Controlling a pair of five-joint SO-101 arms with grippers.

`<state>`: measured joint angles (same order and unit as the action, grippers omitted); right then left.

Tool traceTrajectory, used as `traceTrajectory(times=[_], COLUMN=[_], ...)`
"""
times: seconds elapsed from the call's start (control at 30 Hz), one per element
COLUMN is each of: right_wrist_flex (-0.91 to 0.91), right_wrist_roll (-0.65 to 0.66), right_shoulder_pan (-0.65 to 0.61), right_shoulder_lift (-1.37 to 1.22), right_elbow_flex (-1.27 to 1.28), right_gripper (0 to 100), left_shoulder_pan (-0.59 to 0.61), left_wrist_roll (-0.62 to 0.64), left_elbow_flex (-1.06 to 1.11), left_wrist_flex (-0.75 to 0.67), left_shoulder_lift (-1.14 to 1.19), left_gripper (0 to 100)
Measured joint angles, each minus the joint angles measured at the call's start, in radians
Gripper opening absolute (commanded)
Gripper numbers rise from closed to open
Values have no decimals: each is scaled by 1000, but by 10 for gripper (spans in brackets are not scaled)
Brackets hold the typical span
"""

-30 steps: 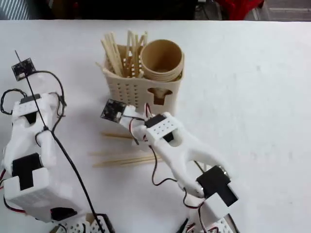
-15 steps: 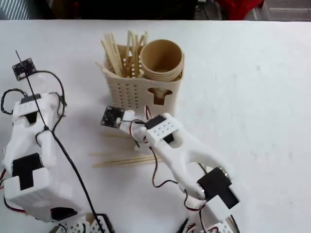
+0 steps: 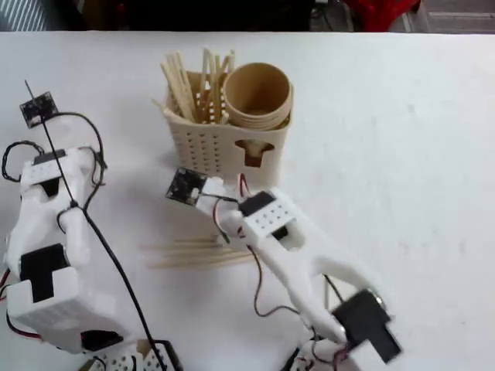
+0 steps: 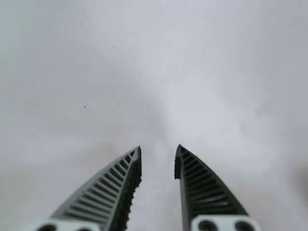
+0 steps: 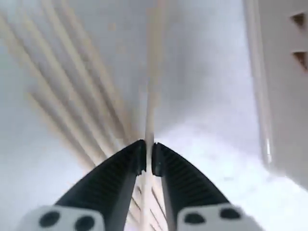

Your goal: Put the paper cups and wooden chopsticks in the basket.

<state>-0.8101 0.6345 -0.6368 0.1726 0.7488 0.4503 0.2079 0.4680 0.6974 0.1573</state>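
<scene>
A perforated cream basket (image 3: 209, 147) holds stacked paper cups (image 3: 257, 94) and several upright wooden chopsticks (image 3: 192, 83). Several loose chopsticks (image 3: 193, 255) lie on the white table in front of the basket. My right arm (image 3: 267, 220) reaches over their near ends. In the right wrist view my right gripper (image 5: 147, 158) is shut on one chopstick (image 5: 153, 82), which runs away from the fingertips beside the others (image 5: 72, 86). The basket wall (image 5: 284, 86) is close by. My left gripper (image 4: 158, 155) is open above bare table, holding nothing.
The left arm (image 3: 46, 224) rests folded at the table's left side with its cable (image 3: 108, 255) trailing toward the front edge. White table lies open to the right of the basket and behind it.
The right arm has drawn back a little from the basket toward the front edge. The single chopstick that lay nearest the basket has left its spot. The left arm has kept still.
</scene>
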Motion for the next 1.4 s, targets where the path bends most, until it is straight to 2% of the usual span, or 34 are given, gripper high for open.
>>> traceTrajectory(times=[0.23, 0.33, 0.57, 0.9, 1.07, 1.23, 1.33, 1.4], right_wrist_flex=[-8, -46, -64, 26, 20, -124, -210, -239], right_wrist_roll=[-66, -66, -54, -48, -157, -186, -184, -144], right_shoulder_pan=[-2, -2, -40, -55, -29, -51, -78, -78], right_shoulder_lift=[377, 457, 388, 213, 327, 456, 434, 370], right_elbow_flex=[117, 121, 124, 123, 40, -141, -195, -198], right_gripper=[17, 18, 18, 16, 16, 18, 22, 61], left_shoulder_pan=[-12, -12, -12, -12, -12, -12, -12, -12], left_wrist_roll=[0, 0, 0, 0, 0, 0, 0, 0], left_elbow_flex=[0, 0, 0, 0, 0, 0, 0, 0], left_wrist_flex=[0, 0, 0, 0, 0, 0, 0, 0], left_shoulder_lift=[5, 5, 5, 5, 5, 5, 5, 5], left_gripper=[133, 133, 133, 132, 132, 132, 132, 132])
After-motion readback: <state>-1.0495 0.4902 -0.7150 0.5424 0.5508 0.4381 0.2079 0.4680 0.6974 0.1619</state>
